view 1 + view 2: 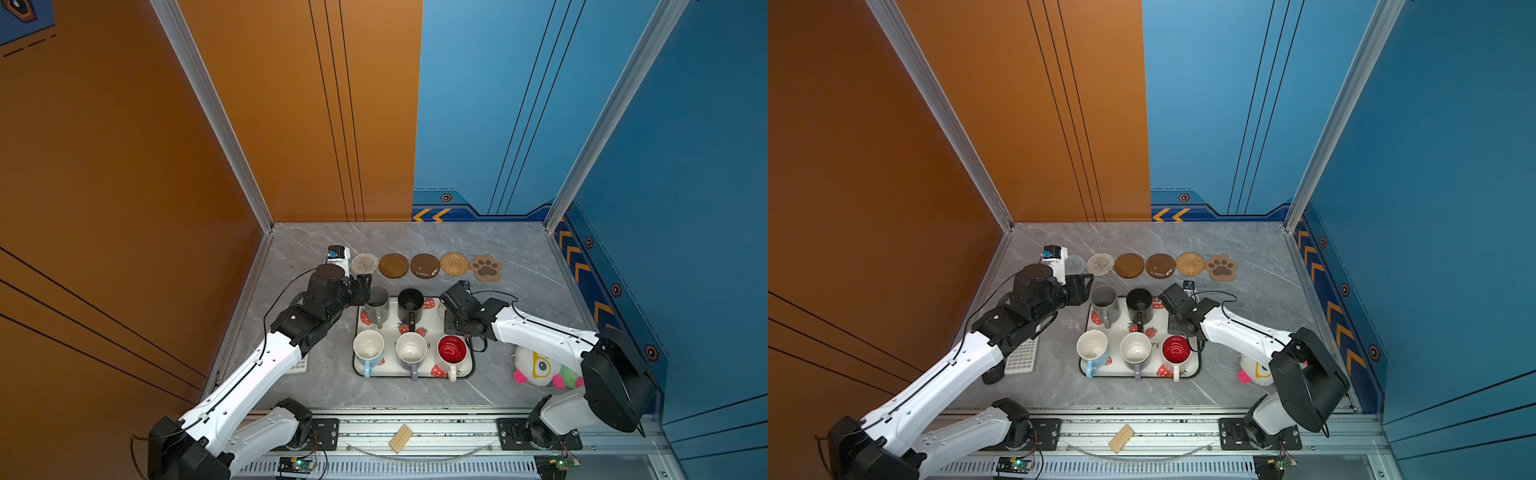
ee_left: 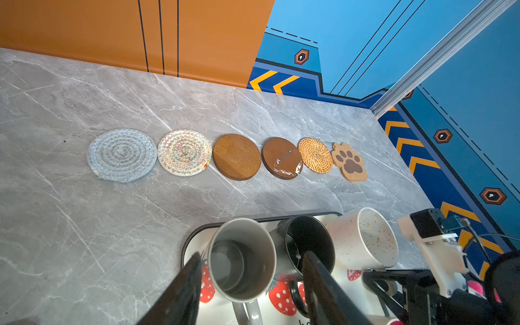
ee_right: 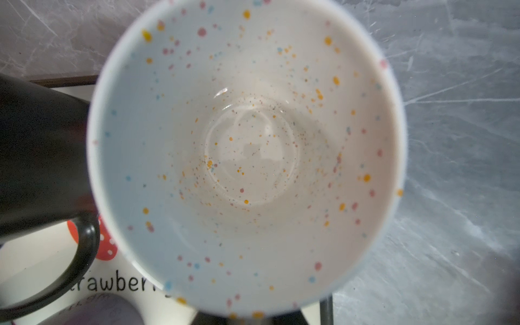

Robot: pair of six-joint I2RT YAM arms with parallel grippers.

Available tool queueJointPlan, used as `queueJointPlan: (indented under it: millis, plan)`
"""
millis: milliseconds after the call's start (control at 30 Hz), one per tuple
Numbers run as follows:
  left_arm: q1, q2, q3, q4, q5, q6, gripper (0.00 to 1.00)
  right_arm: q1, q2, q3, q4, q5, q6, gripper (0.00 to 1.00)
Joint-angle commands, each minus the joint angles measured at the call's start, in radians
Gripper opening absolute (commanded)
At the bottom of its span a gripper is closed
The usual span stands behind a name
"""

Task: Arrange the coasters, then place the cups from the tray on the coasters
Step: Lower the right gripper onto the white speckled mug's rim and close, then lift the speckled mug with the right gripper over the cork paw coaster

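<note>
- The left end effector [image 2: 253, 254] is released. Its two dark fingers hang well above the tall grey handled mug [image 2: 242, 259], with a gap between them.
- The right end effector [image 1: 449, 300] hangs right over the speckled white mug [image 3: 247, 152]. It is clenched on that mug.
- The large white rounded-rectangle tray with a dark rim and red strawberry pictures [image 1: 434, 322] sits mid-desk.
- Its far row holds the grey mug, the black handled mug [image 2: 306, 239] and the speckled mug, which is at the right corner.
- Its near row holds three upright mugs:
  - one white with a blue outside [image 1: 368, 347]
  - one white with a lilac outside [image 1: 411, 349]
  - one white with a red inside [image 1: 452, 349]
- Beyond the tray, six bare coasters lie in a line on the grey marble desk [image 1: 415, 237]. From left to right in both top views they are:
  - the grey woven round [image 2: 122, 154]
  - the cream woven round [image 2: 184, 152]
  - the plain brown wooden disc [image 2: 237, 156]
  - the scuffed brown wooden disc [image 2: 282, 161]
  - the tan rattan round [image 2: 315, 154]
  - the brown paw-print mat [image 2: 349, 161]
</note>
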Motion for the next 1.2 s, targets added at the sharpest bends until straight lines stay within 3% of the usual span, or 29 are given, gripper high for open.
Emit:
queueJointPlan:
  millis: [0,467,833,1167]
  plan:
    - [0.01,0.001,0.002,0.004,0.018,-0.001,0.58,-0.004,-0.016,0.016,-0.046,0.06,0.0,0.0]
    - [0.009,-0.006,0.005,0.0,0.011,-0.006,0.58,-0.004,-0.151,0.127,-0.157,0.179,-0.117,0.0]
    - [0.007,-0.009,0.005,-0.009,-0.002,-0.006,0.57,-0.238,-0.102,0.295,-0.17,0.064,-0.267,0.0]
    - [0.008,0.007,0.009,-0.008,-0.003,-0.005,0.57,-0.434,0.094,0.45,-0.105,-0.04,-0.327,0.0]
